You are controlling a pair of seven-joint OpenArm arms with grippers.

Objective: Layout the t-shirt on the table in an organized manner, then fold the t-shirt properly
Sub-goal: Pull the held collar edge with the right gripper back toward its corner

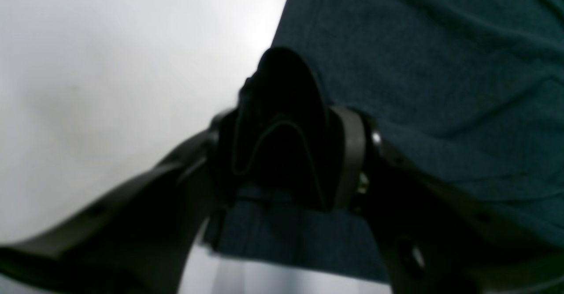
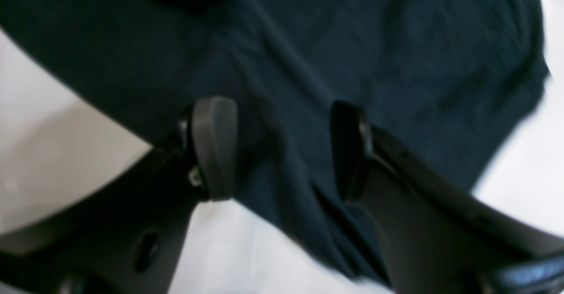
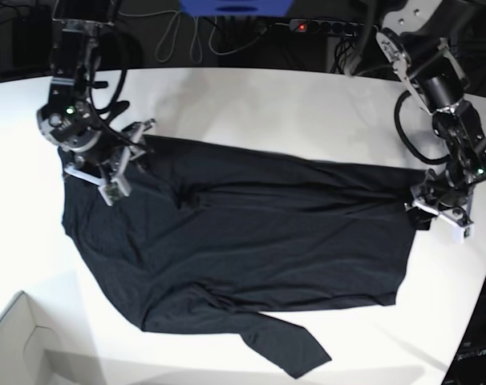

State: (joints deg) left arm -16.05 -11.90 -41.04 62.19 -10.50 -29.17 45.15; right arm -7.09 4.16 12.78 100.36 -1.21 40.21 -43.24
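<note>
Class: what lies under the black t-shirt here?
The white table shows all around the t-shirt, which lies spread on it. Whatever sits directly beneath the fabric is covered and cannot be seen.

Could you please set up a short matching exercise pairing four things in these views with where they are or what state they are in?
Column one:
1. t-shirt
2. table
3. left gripper
4. right gripper

Column two:
a. a fold of dark cloth stands between its jaws
b. white, bearing everything else
c. jaws apart over flat cloth, nothing between them
d. spread out, one sleeve reaching toward the near edge

Pairs: 1-d, 2-b, 3-a, 4-c
</note>
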